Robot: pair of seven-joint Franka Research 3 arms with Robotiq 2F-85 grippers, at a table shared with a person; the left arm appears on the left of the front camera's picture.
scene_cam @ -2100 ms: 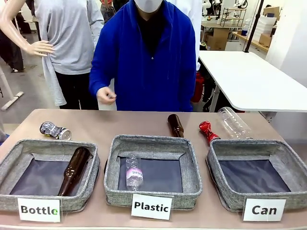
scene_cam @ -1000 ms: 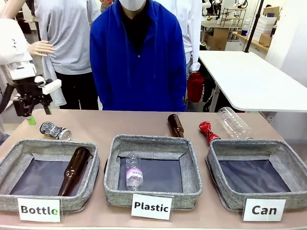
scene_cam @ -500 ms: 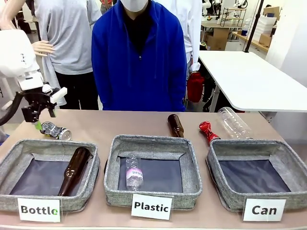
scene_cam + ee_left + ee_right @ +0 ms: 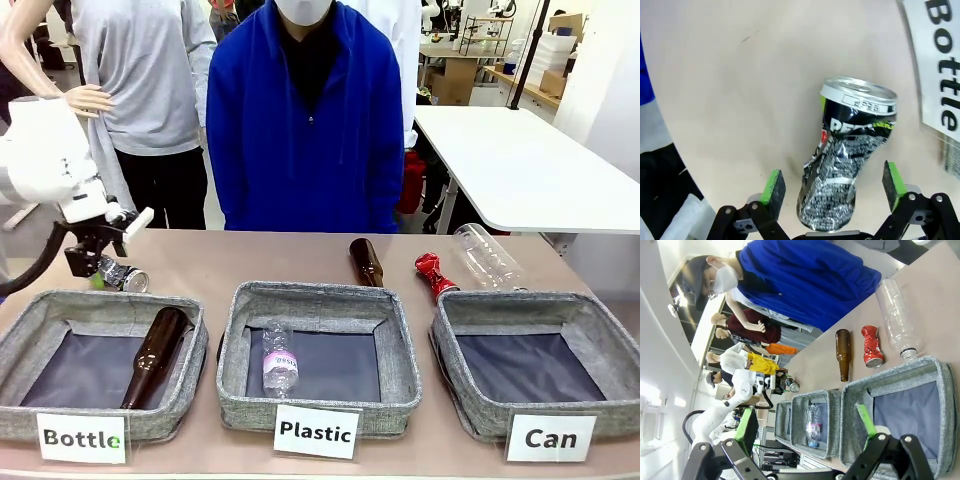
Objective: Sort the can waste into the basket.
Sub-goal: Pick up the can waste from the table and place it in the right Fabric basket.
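Straddling the silver can (image 4: pixel 852 165), my left gripper (image 4: pixel 832 181) gapes wide, green pads (image 4: pixel 773 184) clear of both sides. Basket cards I read: Bottle (image 4: pixel 81 437), Plastic (image 4: pixel 316 431), Can (image 4: pixel 551 437).

The crushed silver-grey can (image 4: pixel 850 160) lay sideways within my left claw (image 4: pixel 832 184), the crushed red can (image 4: pixel 432 272) just behind the grey woven "Can" basket (image 4: pixel 470 408).

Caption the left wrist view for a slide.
Open left claw straddles the crushed silver-grey can lying on the table.
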